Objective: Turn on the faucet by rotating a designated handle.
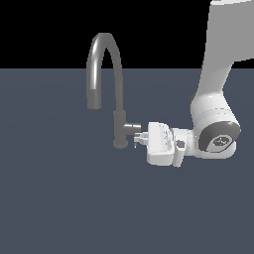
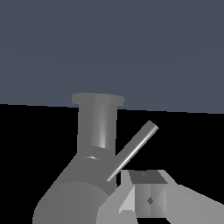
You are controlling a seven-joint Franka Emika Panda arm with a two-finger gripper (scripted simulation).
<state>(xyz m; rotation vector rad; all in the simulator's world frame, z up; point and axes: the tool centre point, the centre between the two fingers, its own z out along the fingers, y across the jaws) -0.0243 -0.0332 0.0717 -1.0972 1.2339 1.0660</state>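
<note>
On the dark floor, exterior view's centre: 1 faucet (image 1: 118, 124), rigid metal, fixed, heavy-looking. 1 gripper (image 1: 140, 138) at its side stub; finger spread cannot be told. 1 handle (image 2: 133, 151), thin, stiff, likely slippery; best pushed near its free tip.

Grey faucet (image 1: 115, 84) standing on a dark blue-grey floor (image 1: 59, 198), tall spout bent over like a hook. Short stub poking out of the base toward the exterior view's right. White gripper (image 1: 139, 138) right at the stub's tip, lying sideways.
</note>
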